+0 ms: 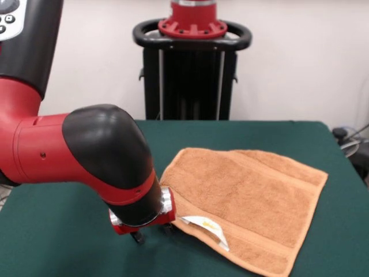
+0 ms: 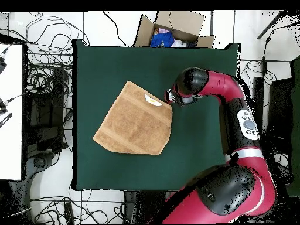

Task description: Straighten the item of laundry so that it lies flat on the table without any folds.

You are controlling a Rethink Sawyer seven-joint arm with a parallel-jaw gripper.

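Lying on the table (image 2: 199,146), the orange-tan towel (image 2: 136,120) sits a little toward 9 o'clock from the table's centre in the overhead view, turned at an angle to the table edges. In this view its corners point roughly to 12, 3, 6 and 8 o'clock. Most of the cloth is spread flat, and woven band stripes run near its two short ends. At the edge near the gripper a narrow strip looks turned up or folded over, and the white care tag (image 1: 203,226) shows there, with a small yellow mark on it.

In the front view the gripper (image 1: 152,233) is low, at the table surface, just beside the towel's corner at about 9 o'clock from the towel's centre. Two dark fingertips (image 1: 137,237) show under the red wrist ring. They are open and not holding the cloth, though the arm (image 1: 98,150) hides most of them. In the overhead view the gripper (image 2: 170,98) is at about 2 o'clock from the towel, touching or almost touching its edge.

A cardboard box (image 2: 173,29) stands on the floor beyond the table's 12 o'clock edge in the overhead view, and many cables (image 2: 41,64) lie on the floor at the 9 o'clock side.
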